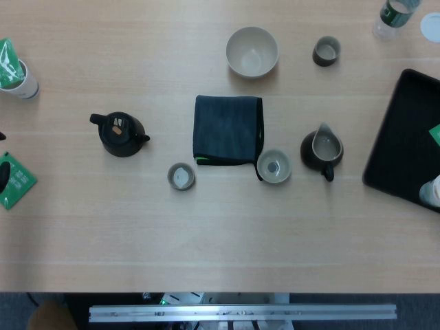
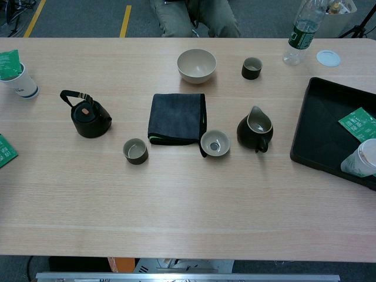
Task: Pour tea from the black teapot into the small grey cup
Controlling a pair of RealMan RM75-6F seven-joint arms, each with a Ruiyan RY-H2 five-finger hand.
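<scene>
From the head view, the black teapot (image 1: 120, 134) sits in the left-middle of the frame, untouched, its spout-to-knob axis running roughly left-right. The small grey cup (image 1: 181, 176) stands just lower right of it, upright and close enough, I judge, for an easy pour.

In the chest view, the teapot (image 2: 90, 117) has its handle raised, the cup (image 2: 136, 151) again lower right. Only one hand's black fingertips appear, at the left edge of the head view.

My workplace, a lab or office test area: pale wooden table (image 2: 188, 200); grey floor with yellow tape lines (image 2: 126, 13); a seated person's legs (image 2: 194, 14) opposite me.
</scene>
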